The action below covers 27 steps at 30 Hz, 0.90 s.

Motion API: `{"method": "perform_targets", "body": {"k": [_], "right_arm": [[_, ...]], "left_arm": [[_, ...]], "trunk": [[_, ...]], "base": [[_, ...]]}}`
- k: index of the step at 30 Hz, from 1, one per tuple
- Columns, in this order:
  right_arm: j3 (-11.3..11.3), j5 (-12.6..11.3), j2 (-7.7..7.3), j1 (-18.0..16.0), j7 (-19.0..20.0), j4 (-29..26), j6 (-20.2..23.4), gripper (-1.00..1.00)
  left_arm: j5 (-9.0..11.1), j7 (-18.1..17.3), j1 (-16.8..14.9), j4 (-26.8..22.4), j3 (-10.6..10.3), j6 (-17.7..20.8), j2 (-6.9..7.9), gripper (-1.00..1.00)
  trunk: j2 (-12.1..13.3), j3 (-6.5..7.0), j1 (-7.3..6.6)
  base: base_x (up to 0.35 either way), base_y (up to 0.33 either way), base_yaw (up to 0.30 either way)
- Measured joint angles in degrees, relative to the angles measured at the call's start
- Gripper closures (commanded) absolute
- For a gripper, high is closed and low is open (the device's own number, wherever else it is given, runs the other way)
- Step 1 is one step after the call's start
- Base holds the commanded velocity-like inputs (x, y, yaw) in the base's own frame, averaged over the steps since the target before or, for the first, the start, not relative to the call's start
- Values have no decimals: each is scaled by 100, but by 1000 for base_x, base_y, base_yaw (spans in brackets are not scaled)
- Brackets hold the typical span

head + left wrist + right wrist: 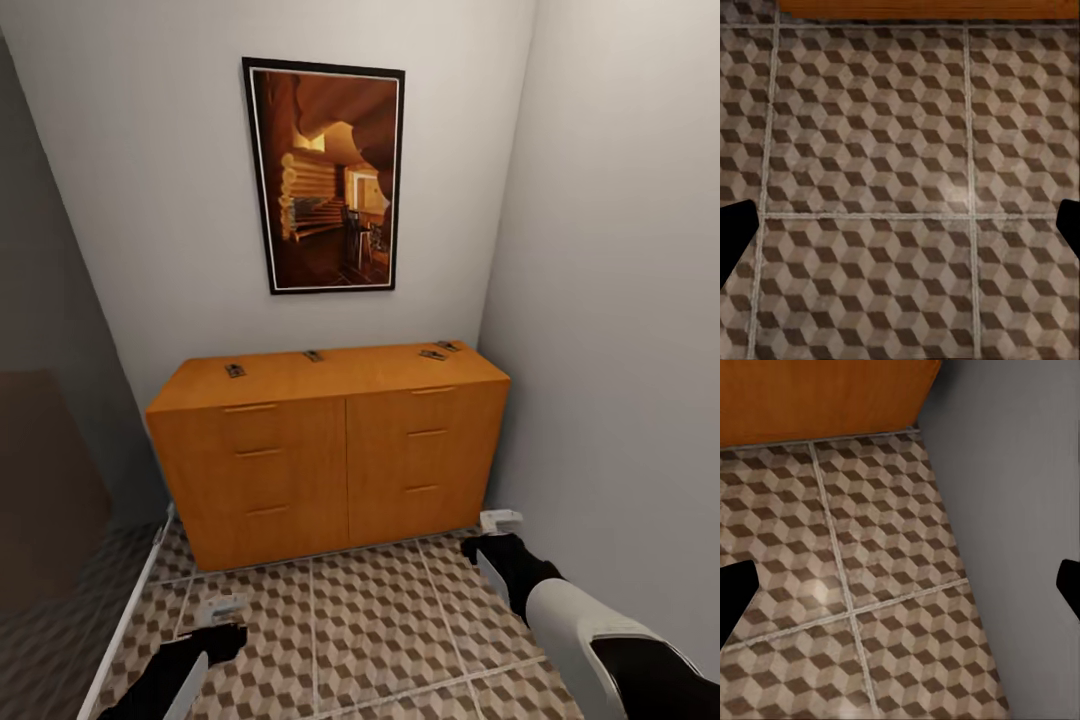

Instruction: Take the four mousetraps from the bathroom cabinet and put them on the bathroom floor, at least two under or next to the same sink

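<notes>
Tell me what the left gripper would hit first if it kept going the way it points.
Most likely the tiled floor: the left gripper looks down at bare tiles between its open fingertips, with the cabinet base only at the edge. Depth is unclear.

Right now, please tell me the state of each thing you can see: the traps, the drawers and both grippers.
mousetraps: four, lying flat on top of the cabinet, none taken yet.
cabinet: all drawers shut.
left gripper: open, empty, low over the bathroom floor.
right gripper: open, empty, near the cabinet's right corner.
framed picture: hanging on the wall above the cabinet.
</notes>
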Motion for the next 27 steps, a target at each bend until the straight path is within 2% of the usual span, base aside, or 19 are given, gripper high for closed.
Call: {"method": "perform_targets", "body": {"k": [1, 3, 4, 5, 8, 9, 11, 13, 17, 20, 22, 24, 27], "right_arm": [[1, -10, -1, -65, 54, -96, 195, -100], [0, -18, -10, -124, 185, -353, 536, -100], [-1, -22, -18, -137, 241, -474, 679, -100], [0, -22, -45, -154, 377, -749, 1003, -100], [0, -24, -116, -172, 709, -1458, 1771, -100], [5, -19, -153, -176, 863, -1847, 2116, -100], [12, -16, -212, -170, 1042, -2482, 2577, -100], [15, -21, -243, -154, 1118, -2921, 2878, -100], [24, -18, -283, -131, 1218, -4099, 3759, -100], [31, -16, -290, -126, 1240, -4679, 3977, -100], [39, -8, -292, -123, 1249, -5344, 4111, -100], [44, -8, -289, -142, 1240, -5586, 4149, -100], [45, 23, -280, -279, 1216, -5846, 4192, -100]], "left_arm": [[0, -2, 0, -217, 0, 262, -8, -100], [2, -4, -1, -1192, -4, 1203, -27, -100], [1, -3, 0, -1479, -6, 1419, -29, -100], [-4, -3, -1, -1975, -10, 1800, -35, -100], [-12, 2, -1, -2902, -13, 2529, -72, -100], [-11, 6, -27, -3202, -13, 2833, -115, -100], [-15, 9, -136, -3483, -11, 3129, -164, -100], [-18, 10, -227, -3589, -11, 3247, -185, -100], [-7, 10, -557, -3725, -11, 3399, -219, -100], [-1, 11, -833, -3749, -10, 3435, -228, -100], [2, 12, -1272, -3748, -10, 3462, -235, -100], [3, 12, -1534, -3723, -7, 3471, -236, -100], [4, 11, -2203, -3499, 2, 3480, -240, -100]], "trunk": [[0, 0, 1], [0, 1, 1], [0, 0, 2], [0, 1, 1], [0, 0, 2], [0, 1, 2], [0, 1, 2], [0, 0, 2], [0, 1, 2], [0, 0, 2], [0, 1, 2], [0, 0, 2], [0, 1, 2]], "base": [[111, 0, 0], [64, 0, 0], [36, 0, 0], [29, 0, 0], [14, 0, 0], [8, 0, 0], [4, 0, 0], [3, 0, 0], [1, 0, 0], [0, 0, 0], [0, 0, 0], [0, 0, 0], [0, 0, 0]]}}
